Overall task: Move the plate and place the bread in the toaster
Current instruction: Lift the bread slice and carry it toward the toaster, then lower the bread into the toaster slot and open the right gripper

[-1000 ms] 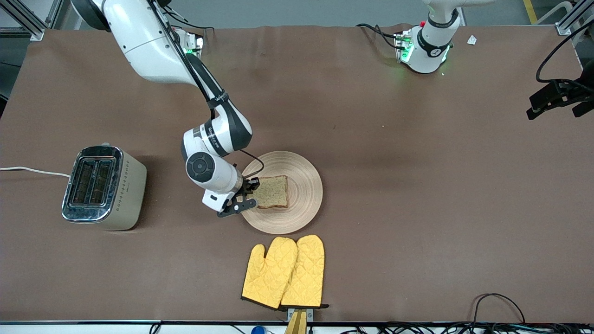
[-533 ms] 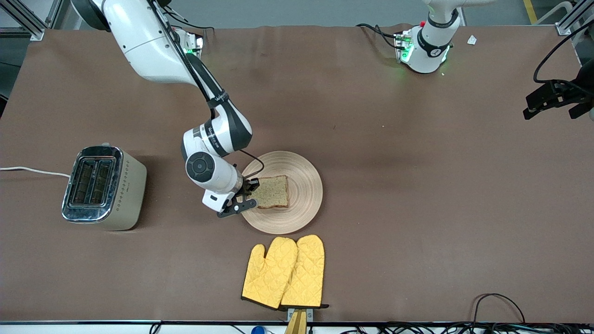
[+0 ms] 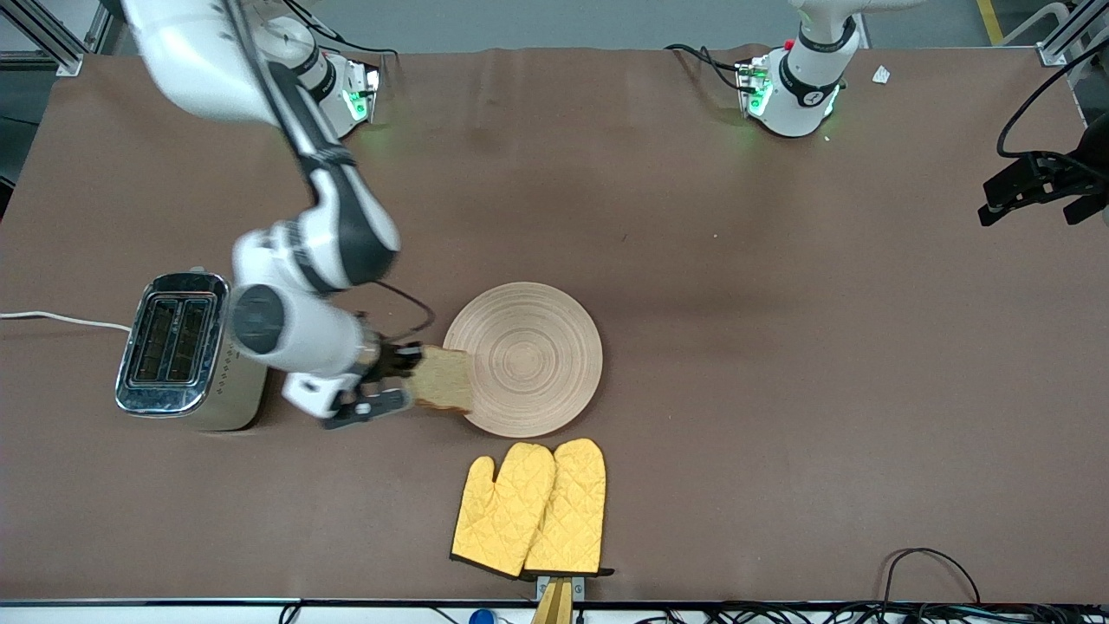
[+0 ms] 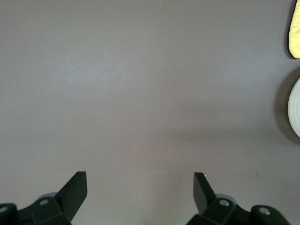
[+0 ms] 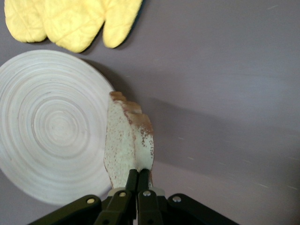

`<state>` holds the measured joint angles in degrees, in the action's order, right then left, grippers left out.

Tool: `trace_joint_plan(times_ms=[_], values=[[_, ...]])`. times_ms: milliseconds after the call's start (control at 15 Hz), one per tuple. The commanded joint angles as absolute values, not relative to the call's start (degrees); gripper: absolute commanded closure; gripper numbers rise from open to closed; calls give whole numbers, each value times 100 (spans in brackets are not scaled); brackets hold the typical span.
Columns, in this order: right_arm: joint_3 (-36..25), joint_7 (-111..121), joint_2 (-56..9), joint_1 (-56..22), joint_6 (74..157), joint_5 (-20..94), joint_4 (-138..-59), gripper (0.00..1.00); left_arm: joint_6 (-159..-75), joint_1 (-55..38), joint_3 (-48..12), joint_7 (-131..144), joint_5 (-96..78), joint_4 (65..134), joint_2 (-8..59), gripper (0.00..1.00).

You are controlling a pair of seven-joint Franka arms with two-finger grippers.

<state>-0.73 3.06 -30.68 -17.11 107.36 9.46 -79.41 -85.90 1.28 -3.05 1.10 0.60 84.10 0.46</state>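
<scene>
My right gripper (image 3: 397, 383) is shut on one edge of the bread (image 3: 444, 380), a brownish slice held up in the air over the plate's rim on the toaster's side. In the right wrist view the fingers (image 5: 138, 177) pinch the bread (image 5: 127, 140) on edge beside the plate (image 5: 49, 126). The round beige plate (image 3: 528, 360) lies bare at mid-table. The cream toaster (image 3: 186, 351) with a chrome top stands toward the right arm's end, its slots up. My left gripper (image 4: 139, 187) is open and empty, high over bare table at the left arm's end (image 3: 1035, 186).
A pair of yellow oven mitts (image 3: 530, 507) lies nearer to the front camera than the plate, also in the right wrist view (image 5: 70, 21). The toaster's white cord (image 3: 61, 319) runs off the table's edge. Cables lie along the front edge.
My right gripper has lifted the bread off the plate and carried it toward the toaster. The plate is now bare. The left arm has hardly moved.
</scene>
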Motion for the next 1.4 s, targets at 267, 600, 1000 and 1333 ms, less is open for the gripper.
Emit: trace_joint_plan(times_ms=[267, 600, 1000, 1333], values=[[0, 1266, -1680, -651, 9099, -1068, -7805, 99, -8596, 97, -264, 105, -26, 8490, 0, 0], [-44, 1222, -1503, -589, 8657, -2679, -7953, 99, -8596, 105, -272, 97, -26, 8534, 0, 0], [-26, -164, -1512, -905, 8658, -4156, -8797, 100, -8596, 114, -272, 44, -26, 8543, -9, 0], [-26, -879, -1529, -1037, 8587, -4227, -9211, 100, -8587, 114, -272, 44, -35, 8613, -44, 0]])
